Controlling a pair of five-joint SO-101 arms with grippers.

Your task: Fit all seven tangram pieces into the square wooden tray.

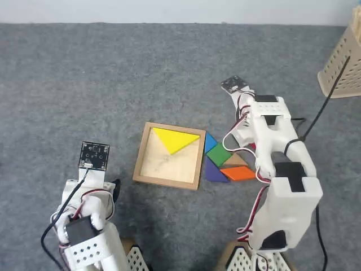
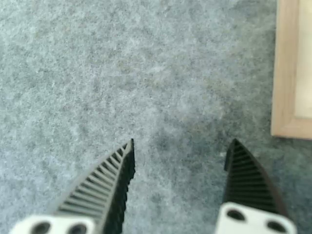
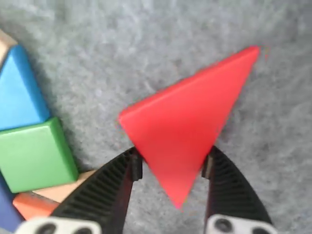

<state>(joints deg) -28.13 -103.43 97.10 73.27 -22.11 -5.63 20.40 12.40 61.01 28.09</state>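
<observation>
right hand (image 3: pixel 171 158) pinching red triangle (image 3: pixel 190 117) | left hand (image 2: pixel 183 144) spread wide over carpet (image 2: pixel 146 73)

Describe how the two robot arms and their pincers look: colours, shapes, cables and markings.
The left arm and right arm are blocky white plastic shells with black motor sections. Thin red, white and black cables loop along them. Each wrist carries a small black square camera board. The left pincer and right pincer each have two black, ribbed fingers tapering to points, on white bases with screw holes.
</observation>
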